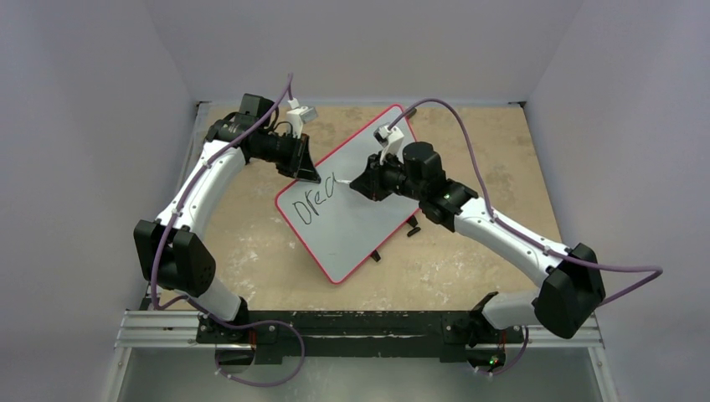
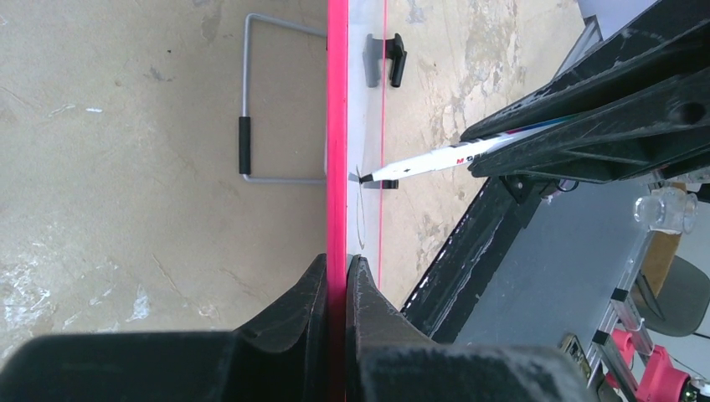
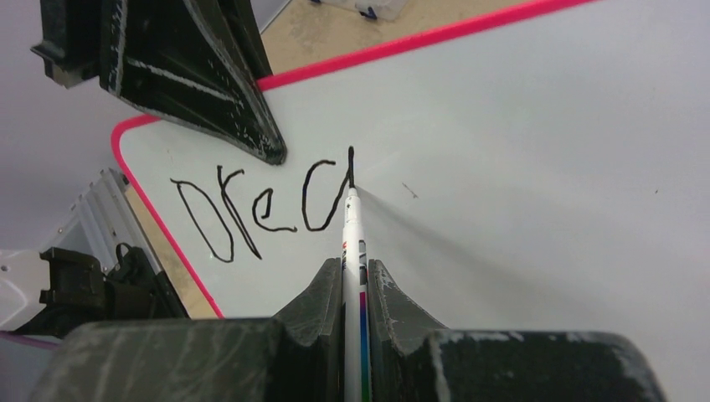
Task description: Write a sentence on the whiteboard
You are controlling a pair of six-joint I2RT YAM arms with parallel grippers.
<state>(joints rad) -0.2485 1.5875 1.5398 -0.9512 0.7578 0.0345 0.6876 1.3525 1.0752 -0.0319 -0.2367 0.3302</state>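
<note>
Right wrist: right fingers [image 3: 314, 301] pinched tight on marker [image 3: 352, 226], tip atop 'a' stroke of sentence [image 3: 259, 205]; left fingers [image 2: 301, 301] clamped whiteboard [image 3: 519, 151] edge. Next move likely needed: 'm', steady pressure.

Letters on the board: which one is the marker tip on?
The rightmost letter, a part-drawn "a": the marker tip meets the top of its right stroke. D, r and e lie clear to its left.
</note>
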